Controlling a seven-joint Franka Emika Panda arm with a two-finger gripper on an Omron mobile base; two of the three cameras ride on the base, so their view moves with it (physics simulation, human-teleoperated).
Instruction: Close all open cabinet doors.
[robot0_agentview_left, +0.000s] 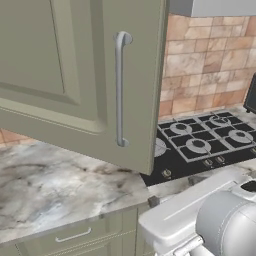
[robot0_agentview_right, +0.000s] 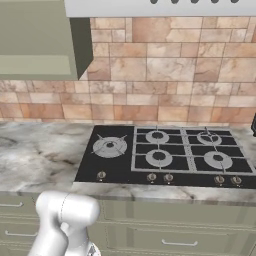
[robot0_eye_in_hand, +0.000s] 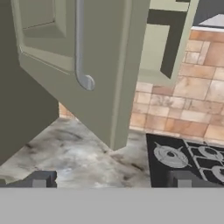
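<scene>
Just ahead of gripper (robot0_eye_in_hand: 109, 179), fingertips spread and empty: open cabinet door (robot0_eye_in_hand: 94, 65), silver handle (robot0_eye_in_hand: 81, 48), above marble counter (robot0_eye_in_hand: 83, 153).

This is a home kitchen. A black gas hob (robot0_agentview_right: 167, 157) is set into a marbled counter (robot0_agentview_left: 45, 185) against a tan tiled wall (robot0_agentview_right: 165, 70). Sage cabinet doors (robot0_agentview_left: 75, 70) hang above, drawers (robot0_agentview_right: 175, 240) sit below.

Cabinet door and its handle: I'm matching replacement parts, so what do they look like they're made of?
The cabinet door looks like painted wood or board: flat matte sage colour, no grain, recessed centre panel. Its handle looks like brushed metal: silver with soft highlights along the bar.
</scene>
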